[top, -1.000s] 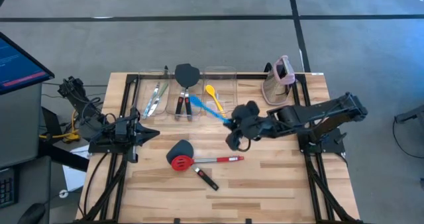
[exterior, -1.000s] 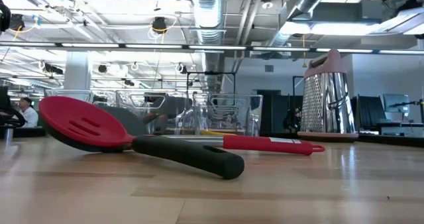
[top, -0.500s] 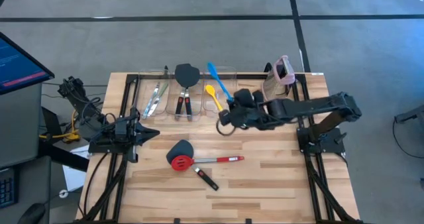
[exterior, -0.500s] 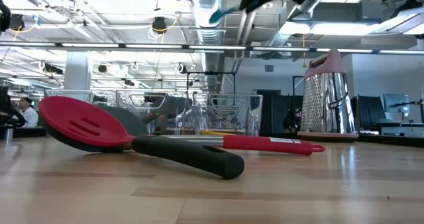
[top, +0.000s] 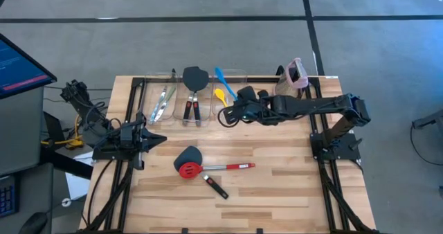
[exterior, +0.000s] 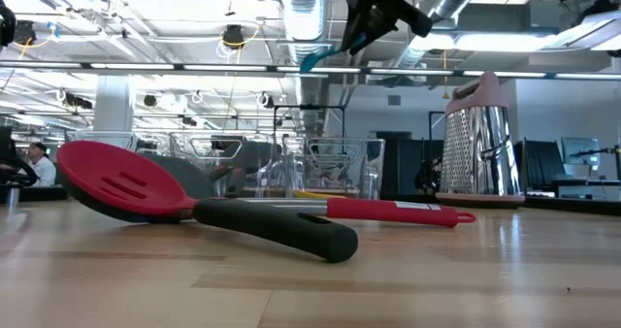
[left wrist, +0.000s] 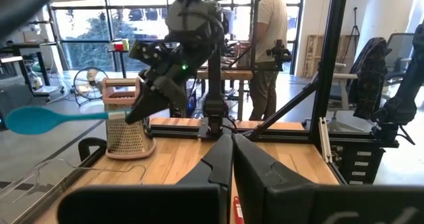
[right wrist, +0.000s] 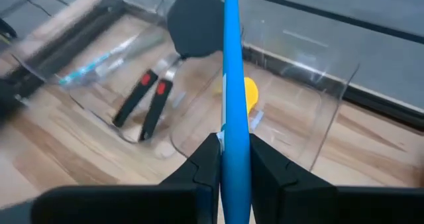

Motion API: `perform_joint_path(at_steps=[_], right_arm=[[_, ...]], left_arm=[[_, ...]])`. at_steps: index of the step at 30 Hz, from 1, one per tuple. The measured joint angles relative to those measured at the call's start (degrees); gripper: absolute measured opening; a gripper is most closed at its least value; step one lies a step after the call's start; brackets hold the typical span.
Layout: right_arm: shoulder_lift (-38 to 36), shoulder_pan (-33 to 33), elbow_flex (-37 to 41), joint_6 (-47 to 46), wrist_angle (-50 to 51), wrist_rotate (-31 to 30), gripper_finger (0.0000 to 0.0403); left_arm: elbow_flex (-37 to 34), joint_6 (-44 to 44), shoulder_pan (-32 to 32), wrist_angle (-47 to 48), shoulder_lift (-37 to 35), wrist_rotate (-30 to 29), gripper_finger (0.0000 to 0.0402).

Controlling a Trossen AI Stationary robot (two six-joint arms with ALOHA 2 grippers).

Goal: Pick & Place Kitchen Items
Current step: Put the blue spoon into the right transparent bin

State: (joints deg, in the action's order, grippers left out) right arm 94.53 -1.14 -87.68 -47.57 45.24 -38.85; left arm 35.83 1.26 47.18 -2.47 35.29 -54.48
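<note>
My right end effector [top: 235, 108] is clamping the blue spoon [right wrist: 230, 65] by its handle, fingers pressed against both sides of it, and holding it in the air above the clear bins along the table's far edge. The spoon's bowl is pointing toward the far edge, hanging over the right-hand bin [top: 232, 88], where the yellow spoon [top: 220, 95] is already lying. The middle bin [top: 196, 95] is holding two dark spatulas [top: 194, 82] with black-and-red handles, and the left-hand bin [top: 160, 95] is holding the thin silvery-green tools [top: 163, 102]. A grater [top: 291, 82] is standing near the far right corner. Nearer the table's middle, the red slotted spoon [top: 208, 167] is lying across a third spatula [top: 201, 166]. My left end effector [top: 158, 140] is resting at the left edge, fingers pressed together and empty.
</note>
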Motion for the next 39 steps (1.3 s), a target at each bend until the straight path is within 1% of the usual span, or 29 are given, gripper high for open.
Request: perform_joint_path(at_steps=[10, 16, 22, 24, 28, 31, 36, 39], right_arm=[[-0.10, 2.83, -0.10, 1.44, -0.96, 2.16, 0.0043], [0.22, 4.94, -0.10, 1.45, -1.17, 4.59, 0.0043], [0.44, 6.80, -0.08, 1.63, -0.78, 7.44, 0.0043], [0.44, 7.68, -0.08, 2.23, -0.14, 7.89, 0.0043], [0.44, 10.43, -0.08, 3.76, -0.15, 13.04, 0.0043], [0.34, 12.45, 1.46, 4.51, -1.46, 15.28, 0.0043], [0.49, 15.77, 6.07, 3.18, -1.63, 22.56, 0.0043], [0.49, 16.70, 8.23, 2.96, -3.13, 25.35, 0.0043]], left_arm=[[0.00, 0.00, 0.00, 0.07, 0.01, 0.11, 0.0001], [0.00, 0.27, 0.00, 0.09, 0.02, 0.22, 0.0001], [0.00, 6.21, 0.00, 0.05, 0.02, 0.03, 0.0001], [0.00, 8.44, 0.00, 0.03, 0.02, -1.13, 0.0001], [0.00, 9.22, 0.00, -0.13, 0.00, -4.38, 0.0001], [0.00, 9.25, 0.00, -0.10, 0.00, -4.52, 0.0001], [0.00, 9.25, -0.71, -0.10, 0.02, -4.52, 0.0001], [0.00, 9.25, -1.27, -0.12, 0.00, -4.52, 0.0001]])
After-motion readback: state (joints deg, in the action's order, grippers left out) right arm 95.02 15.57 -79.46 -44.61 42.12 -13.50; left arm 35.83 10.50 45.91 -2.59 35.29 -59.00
